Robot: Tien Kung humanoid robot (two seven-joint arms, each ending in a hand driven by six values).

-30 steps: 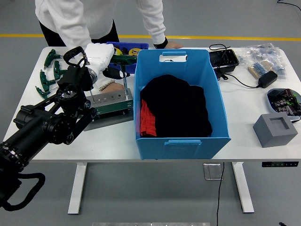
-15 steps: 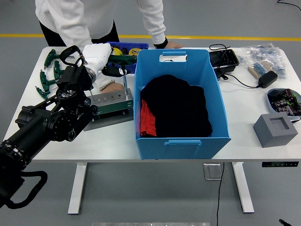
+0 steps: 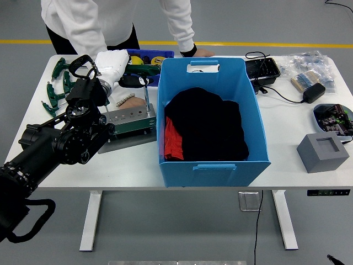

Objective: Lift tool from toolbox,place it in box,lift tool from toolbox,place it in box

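Observation:
The small blue toolbox (image 3: 148,57) stands at the table's back, left of the big blue box (image 3: 212,160), which holds black cloth (image 3: 207,124) and something red (image 3: 172,141). My left hand (image 3: 83,69) is raised over the table's left part, a little left of the toolbox, and I see it from behind. The hand (image 3: 113,63) is white, and its black fingers are at the toolbox's front. A person's hand (image 3: 201,53) lies on the table behind the box.
Green T-handle tools (image 3: 55,83) lie at the far left. A grey drilled block on a green base (image 3: 129,118) sits beside the box. On the right are a black tray (image 3: 262,69), plastic bags (image 3: 306,63), a power adapter (image 3: 314,93), a round dish (image 3: 333,116) and a grey foam block (image 3: 322,152).
My left hand stayed almost in place. Its black fingers shifted slightly up towards the toolbox.

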